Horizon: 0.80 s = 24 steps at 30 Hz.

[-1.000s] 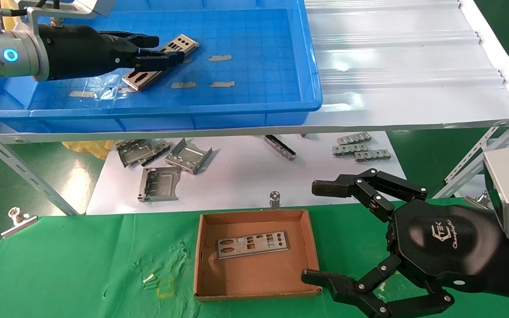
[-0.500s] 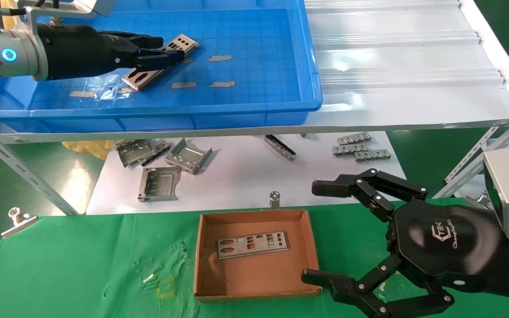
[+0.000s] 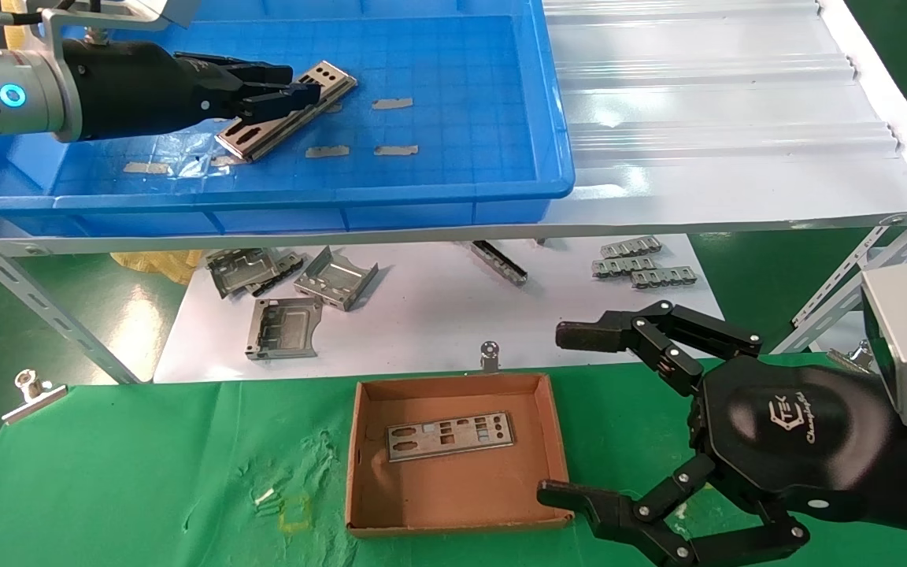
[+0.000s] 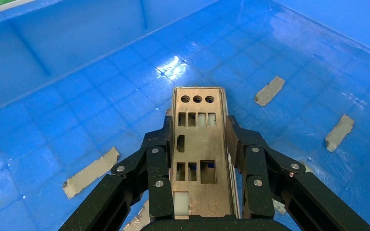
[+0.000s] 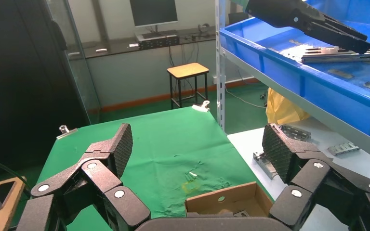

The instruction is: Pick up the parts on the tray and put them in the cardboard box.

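At upper left, the left gripper [image 3: 284, 94] is gripping a metal plate [image 3: 290, 110], still lying in the blue tray [image 3: 461, 189]; the right gripper [image 3: 571, 417] is waiting open at lower right.

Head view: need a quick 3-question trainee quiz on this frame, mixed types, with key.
1. True or false: the left gripper is shut on a part in the tray.
2. How many parts lie in the cardboard box?
3. The right gripper is: A) shut on a part B) open, beside the box C) inside the tray

Key: 1 true; 2 one; 3 B
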### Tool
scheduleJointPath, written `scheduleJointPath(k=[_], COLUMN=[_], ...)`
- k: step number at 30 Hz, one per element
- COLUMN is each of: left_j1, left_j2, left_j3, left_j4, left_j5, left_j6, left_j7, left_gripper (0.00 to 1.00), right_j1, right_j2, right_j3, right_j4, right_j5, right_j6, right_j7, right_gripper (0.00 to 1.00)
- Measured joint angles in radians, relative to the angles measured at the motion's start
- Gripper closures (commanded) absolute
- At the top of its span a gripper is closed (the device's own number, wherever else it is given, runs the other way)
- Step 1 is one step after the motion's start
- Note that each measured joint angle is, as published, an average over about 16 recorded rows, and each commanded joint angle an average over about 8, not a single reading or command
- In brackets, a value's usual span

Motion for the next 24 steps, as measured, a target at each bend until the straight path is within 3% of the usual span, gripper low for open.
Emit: scheduleJointPath(k=[15, 24], left_j1=[-0.029, -0.053], left_j2=[-0.019, -0.047], left_j3=[-0.024, -0.041], left_j4=[-0.017, -0.042], left_j5=[-0.035, -0.061], left_j6=[0.036, 0.174], left_j7=[0.019, 0.044], left_gripper=[1.00, 1.00], right_j1=[0.000, 0.000], right_j2=[0.000, 0.000], right_j3=[0.000, 0.000], right_j4=[0.000, 0.000], right_j5=[0.000, 0.000], right_j6=[0.000, 0.000], right_j7=[0.000, 0.000], right_gripper=[0.00, 0.00])
